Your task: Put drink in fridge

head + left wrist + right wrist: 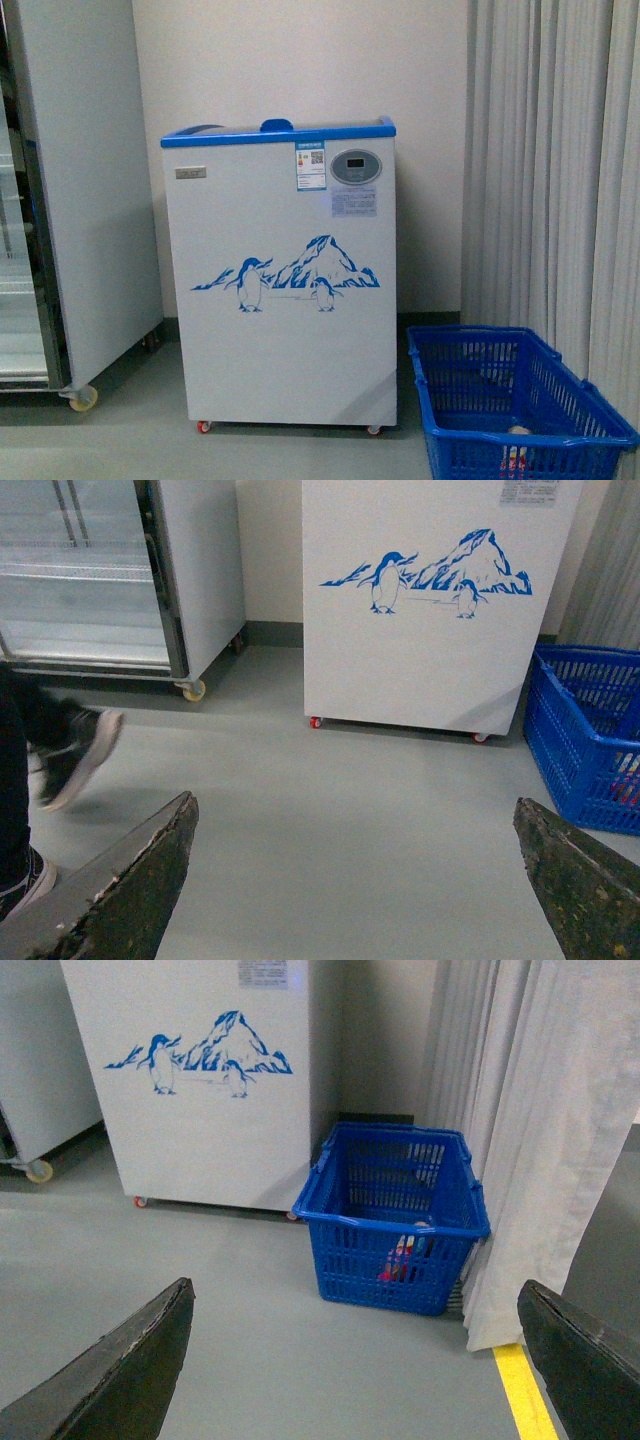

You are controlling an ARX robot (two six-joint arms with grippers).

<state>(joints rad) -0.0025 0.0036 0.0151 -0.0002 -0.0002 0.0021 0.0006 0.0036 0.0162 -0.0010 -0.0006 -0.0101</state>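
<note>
A tall grey-white upright cabinet (95,190) stands left of the waist-high white chest fridge with blue rim and penguin decal (280,340). Pale pleated curtains (550,150) hang to the fridge's right. On the grey floor (330,780), just beside the fridge, sits a blue plastic mesh basket (390,1222). The drink (400,1258) lies inside it, only a red and light blue patch through the mesh. A person's black shoe (70,755) is near the cabinet. The left gripper (352,805) and right gripper (355,1285) hover low, jaws spread wide and empty.
</note>
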